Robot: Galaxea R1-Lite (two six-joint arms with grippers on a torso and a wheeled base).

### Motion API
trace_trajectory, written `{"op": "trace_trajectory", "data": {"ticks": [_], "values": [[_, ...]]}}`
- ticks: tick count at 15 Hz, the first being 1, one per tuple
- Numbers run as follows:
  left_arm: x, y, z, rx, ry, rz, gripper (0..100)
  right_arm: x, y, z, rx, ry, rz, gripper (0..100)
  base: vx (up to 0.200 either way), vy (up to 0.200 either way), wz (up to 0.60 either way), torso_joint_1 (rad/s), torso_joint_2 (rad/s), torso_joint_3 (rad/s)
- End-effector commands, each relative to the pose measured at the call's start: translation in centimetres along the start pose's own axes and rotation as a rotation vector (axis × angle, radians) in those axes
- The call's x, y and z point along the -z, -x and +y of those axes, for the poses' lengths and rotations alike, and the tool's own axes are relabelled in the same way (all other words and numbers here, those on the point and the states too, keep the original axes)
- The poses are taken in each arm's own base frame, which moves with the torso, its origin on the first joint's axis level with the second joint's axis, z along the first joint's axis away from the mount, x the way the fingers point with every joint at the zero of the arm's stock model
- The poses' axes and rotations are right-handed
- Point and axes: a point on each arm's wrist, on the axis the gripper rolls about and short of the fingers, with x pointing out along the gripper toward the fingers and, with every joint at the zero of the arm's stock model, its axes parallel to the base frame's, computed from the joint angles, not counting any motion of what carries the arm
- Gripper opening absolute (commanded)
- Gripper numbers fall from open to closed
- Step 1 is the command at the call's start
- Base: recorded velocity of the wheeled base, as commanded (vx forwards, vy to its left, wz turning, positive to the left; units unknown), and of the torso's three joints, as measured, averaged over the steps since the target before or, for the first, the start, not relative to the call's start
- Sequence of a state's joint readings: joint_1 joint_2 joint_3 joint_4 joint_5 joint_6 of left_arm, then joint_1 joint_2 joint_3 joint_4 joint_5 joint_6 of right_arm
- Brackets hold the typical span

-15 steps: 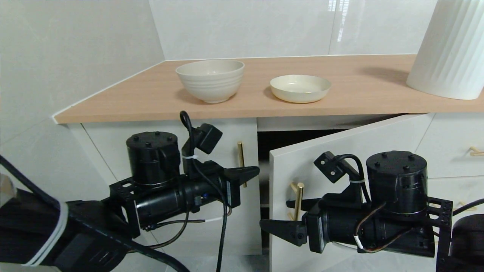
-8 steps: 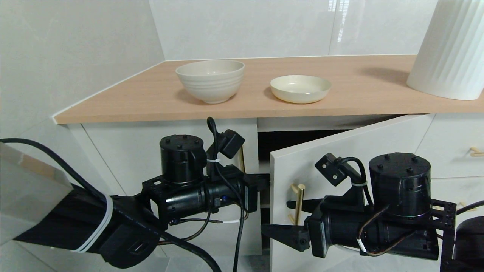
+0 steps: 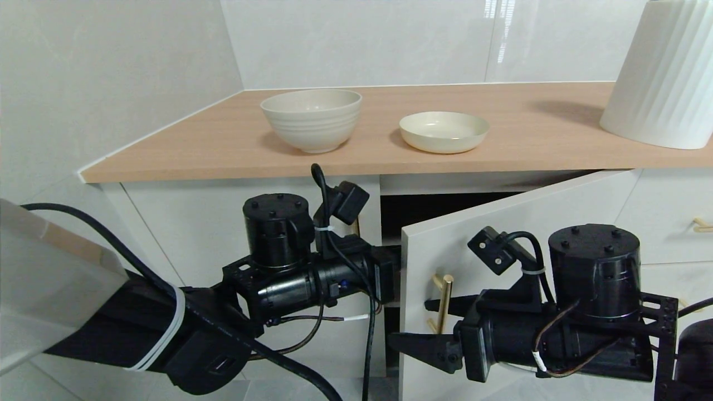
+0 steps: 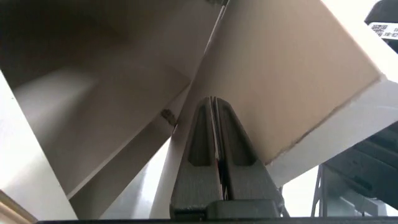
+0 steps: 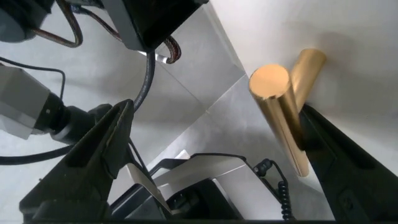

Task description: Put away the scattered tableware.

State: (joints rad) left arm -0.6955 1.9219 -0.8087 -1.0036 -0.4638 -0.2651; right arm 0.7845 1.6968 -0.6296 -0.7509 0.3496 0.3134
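Observation:
A cream bowl (image 3: 311,118) and a shallow cream dish (image 3: 444,130) stand on the wooden counter (image 3: 195,150). Below them a white cabinet door (image 3: 501,223) hangs partly open. My left gripper (image 4: 214,118) is shut, with its tip pushed into the gap behind the door's free edge (image 3: 402,262). My right gripper (image 3: 415,323) is open in front of the door. The door's gold handle (image 5: 280,106) lies between its fingers, close to one of them, and they are not clamped on it.
A tall white ribbed container (image 3: 663,72) stands at the counter's right end. The cabinet's dark inside (image 3: 434,209) shows above the door. Another gold handle (image 3: 703,224) sits on the drawer front far right. A tiled wall closes the left side.
My left arm has moved right, and its shut tip has gone into the gap behind the door edge. The door has swung slightly wider. My right gripper has shifted only a little.

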Motion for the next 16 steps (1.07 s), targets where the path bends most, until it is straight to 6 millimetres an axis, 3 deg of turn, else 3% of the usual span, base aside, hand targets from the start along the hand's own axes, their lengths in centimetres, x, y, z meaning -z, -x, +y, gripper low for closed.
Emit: {"op": "trace_trajectory", "data": {"ticks": [1, 7, 9, 13, 16], "values": [[0.0, 0.0, -0.3, 0.019, -0.001, 0.002, 0, -0.4, 0.3, -1.3, 0.061, 0.003, -0.023, 100, 0.000, 0.000, 0.00, 0.000, 0.00, 0.000], [0.3, -0.4, -0.9, 0.040, 0.002, 0.013, 0, -1.7, 2.5, -5.5, 0.213, 0.010, -0.093, 100, 0.000, 0.000, 0.00, 0.000, 0.00, 0.000], [0.3, -0.5, -0.9, 0.042, 0.002, 0.014, 0, -1.8, 3.2, -5.6, 0.230, 0.008, -0.106, 100, 0.000, 0.000, 0.00, 0.000, 0.00, 0.000], [-0.7, -0.7, -1.4, 0.064, 0.093, -0.040, 0, 2.0, 8.4, -4.9, 0.299, -0.046, -0.070, 100, 0.000, 0.000, 0.00, 0.000, 0.00, 0.000], [-0.2, -1.2, -1.7, 0.085, 0.109, -0.037, 0, 3.0, 11.0, -3.7, 0.314, -0.040, -0.106, 100, 0.000, 0.000, 0.00, 0.000, 0.00, 0.000]]}}
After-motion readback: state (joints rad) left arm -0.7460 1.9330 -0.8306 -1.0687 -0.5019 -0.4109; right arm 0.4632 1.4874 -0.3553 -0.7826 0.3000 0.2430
